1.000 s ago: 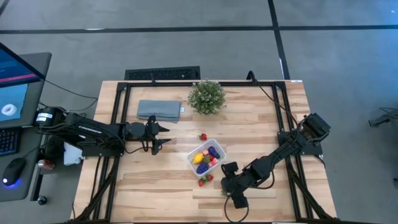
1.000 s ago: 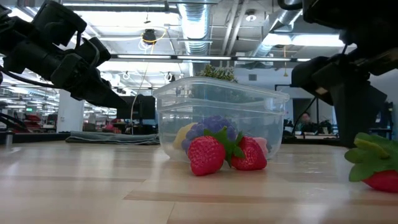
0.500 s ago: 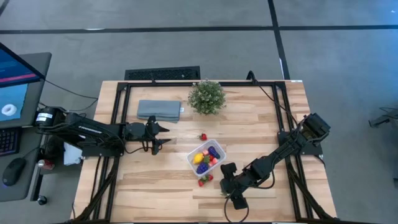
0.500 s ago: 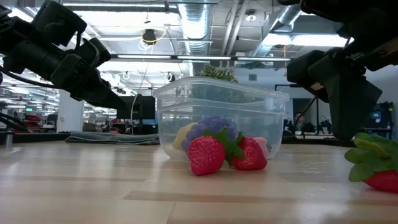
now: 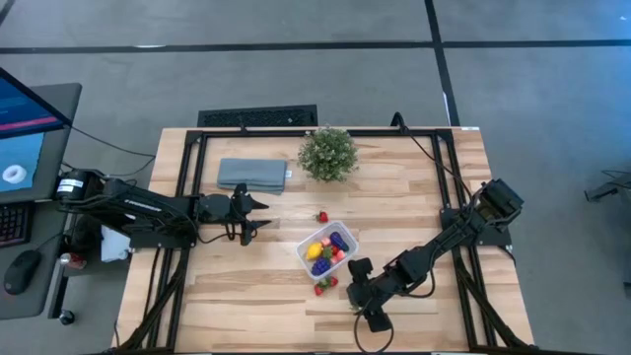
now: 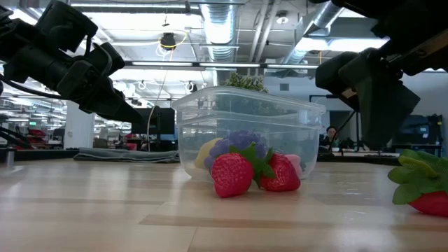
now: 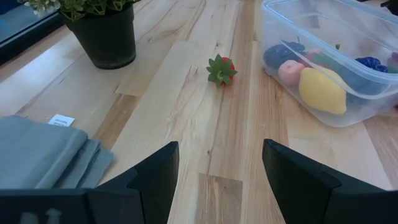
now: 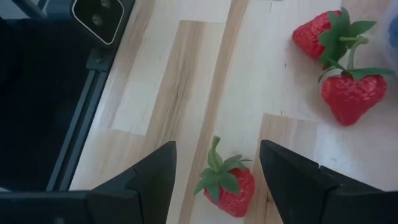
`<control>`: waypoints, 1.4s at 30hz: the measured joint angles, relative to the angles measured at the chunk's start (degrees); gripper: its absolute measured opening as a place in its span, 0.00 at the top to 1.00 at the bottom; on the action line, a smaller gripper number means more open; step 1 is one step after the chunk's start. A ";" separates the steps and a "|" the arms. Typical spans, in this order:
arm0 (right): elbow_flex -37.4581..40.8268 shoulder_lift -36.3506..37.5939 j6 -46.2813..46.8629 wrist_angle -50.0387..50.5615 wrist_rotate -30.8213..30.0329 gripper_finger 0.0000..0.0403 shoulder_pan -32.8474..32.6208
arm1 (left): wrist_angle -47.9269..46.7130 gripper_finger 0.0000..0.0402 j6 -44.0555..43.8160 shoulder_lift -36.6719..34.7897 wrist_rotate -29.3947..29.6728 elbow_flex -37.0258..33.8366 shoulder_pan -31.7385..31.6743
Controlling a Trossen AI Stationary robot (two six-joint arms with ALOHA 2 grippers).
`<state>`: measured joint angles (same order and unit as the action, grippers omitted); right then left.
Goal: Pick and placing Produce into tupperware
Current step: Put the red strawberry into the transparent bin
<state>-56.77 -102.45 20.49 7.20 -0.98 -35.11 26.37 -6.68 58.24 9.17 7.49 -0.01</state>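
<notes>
Here I have the right gripper [image 8: 214,171] poised over a lone strawberry [image 8: 226,186] on the wooden table [image 5: 246,296], its two fingers spread wide apart with nothing between them. The berry lies directly between the finger lines in the right wrist view, leafy cap and stem away from the wrist, red tip pointing toward it, so its long axis runs roughly along the gripper's reach, not across it; I judge a descent here would bring the pads onto its flanks. Taking the tupperware [image 5: 328,250] as my landmark: this berry sits a little off the box's front corner on the side of the right arm, near but apart from it. Two more strawberries [image 5: 322,285] lie touching each other just beside the box's front wall, close against it in the low view. A fourth strawberry [image 7: 222,70] rests on the far side of the box, near it, toward the potted plant [image 5: 327,153]. Inside the box I can see a yellow piece [image 7: 322,91], a pink one and dark purple pieces. The left gripper [image 7: 214,165] waits well off to the box's left, near the folded cloth [image 5: 252,175], fingers apart and empty. The right arm is clearly the nearer one to the lone berry, and, by my reckoning, to the pair as well.
</notes>
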 joint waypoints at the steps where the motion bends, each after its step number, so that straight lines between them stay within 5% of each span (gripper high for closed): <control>1: 0.00 0.00 0.00 0.00 0.33 0.36 0.00 | 0.00 0.44 0.00 0.00 -0.01 0.00 -0.02; 34: -1.36 -5.75 -0.07 3.75 5.05 0.37 1.50 | -0.04 0.44 0.35 0.02 0.08 0.04 -0.02; 42: -1.31 -5.73 -0.14 5.08 3.87 0.45 1.49 | 0.00 0.44 0.15 0.02 0.11 0.04 -0.02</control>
<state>-58.08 -108.18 20.36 12.29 2.90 -33.63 26.37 -6.53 58.26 9.28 7.53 -0.03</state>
